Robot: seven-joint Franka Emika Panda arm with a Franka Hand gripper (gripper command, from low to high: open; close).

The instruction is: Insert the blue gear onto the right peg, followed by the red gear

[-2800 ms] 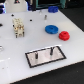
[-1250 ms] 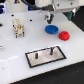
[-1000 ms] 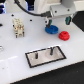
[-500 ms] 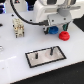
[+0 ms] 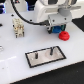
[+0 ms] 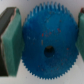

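The exterior view looks down at a slant on the white table, from some distance. The wrist view looks straight down, very near, and the blue gear fills its frame centre.

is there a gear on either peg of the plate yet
No, in the exterior view both pegs on the grey plate stand bare, and the red gear lies on the table beside the end effector.

white table, beige block
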